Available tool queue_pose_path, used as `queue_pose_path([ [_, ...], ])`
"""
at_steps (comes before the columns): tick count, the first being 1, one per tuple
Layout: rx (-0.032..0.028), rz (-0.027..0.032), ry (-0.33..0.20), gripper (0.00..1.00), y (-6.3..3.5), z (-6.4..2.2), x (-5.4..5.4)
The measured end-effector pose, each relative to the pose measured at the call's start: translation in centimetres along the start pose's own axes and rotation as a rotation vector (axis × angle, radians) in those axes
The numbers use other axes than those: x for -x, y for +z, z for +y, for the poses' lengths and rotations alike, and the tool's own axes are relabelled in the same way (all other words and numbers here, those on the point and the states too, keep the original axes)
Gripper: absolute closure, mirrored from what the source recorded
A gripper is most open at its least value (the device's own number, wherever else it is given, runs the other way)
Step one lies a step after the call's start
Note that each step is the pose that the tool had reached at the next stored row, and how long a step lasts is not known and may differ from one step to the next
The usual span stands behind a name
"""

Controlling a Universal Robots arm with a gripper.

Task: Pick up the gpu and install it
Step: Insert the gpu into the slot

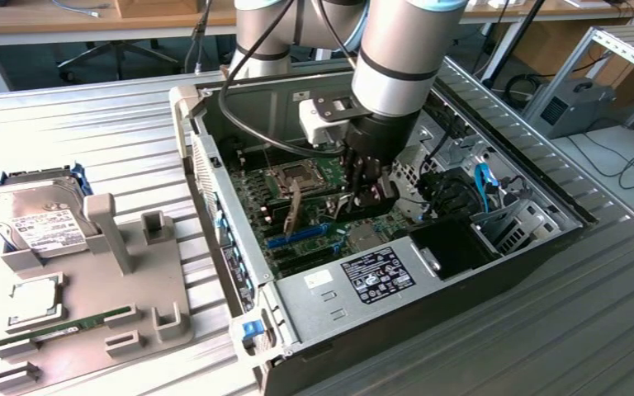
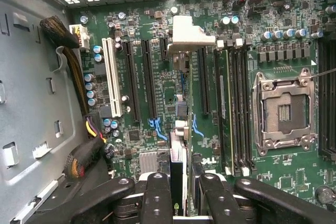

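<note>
Green circuit board fills the floor of the open computer case (image 1: pixel 295 124), which lies on its side on the ribbed metal counter (image 1: pixel 96 140). In the exterior view the arm reaches down into the case, and the hand (image 1: pixel 363 194) is closed on the upper edge of the gpu (image 1: pixel 290 216), a thin card held on edge above the motherboard (image 1: pixel 317 235), just beside the empty processor socket (image 1: pixel 296 174). The wrist view looks straight down along the card: the hand (image 2: pixel 178 195) has its black fingers (image 2: pixel 157 198) pressed on both sides of the gpu (image 2: pixel 177 174), seen edge-on as a narrow strip with its pale bracket (image 2: pixel 190 36) at the far end, lined up over the long black expansion slots (image 2: pixel 148 80) and beside a white slot (image 2: pixel 112 77). That view also brings out the memory slots (image 2: pixel 236 108) and the processor socket (image 2: pixel 283 109). The exterior view alone takes in the grey parts tray (image 1: pixel 108 313) to its left, carrying a silver hard drive (image 1: pixel 36 219), a green memory stick (image 1: pixel 69 326) and a square processor chip (image 1: pixel 33 299), well apart from the case.
</note>
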State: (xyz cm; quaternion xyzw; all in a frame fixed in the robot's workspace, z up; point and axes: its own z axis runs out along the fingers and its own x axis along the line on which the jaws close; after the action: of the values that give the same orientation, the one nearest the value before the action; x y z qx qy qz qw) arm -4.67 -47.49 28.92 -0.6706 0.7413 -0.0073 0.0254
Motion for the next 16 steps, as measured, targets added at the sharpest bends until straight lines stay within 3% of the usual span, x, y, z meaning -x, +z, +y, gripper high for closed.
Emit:
queue_pose_path([
  [7,0.0,-0.0001,0.0,0.74,0.07,0.21,-0.2],
  [16,0.0,0.0,0.0,0.74,0.26,0.14,-3.8],
])
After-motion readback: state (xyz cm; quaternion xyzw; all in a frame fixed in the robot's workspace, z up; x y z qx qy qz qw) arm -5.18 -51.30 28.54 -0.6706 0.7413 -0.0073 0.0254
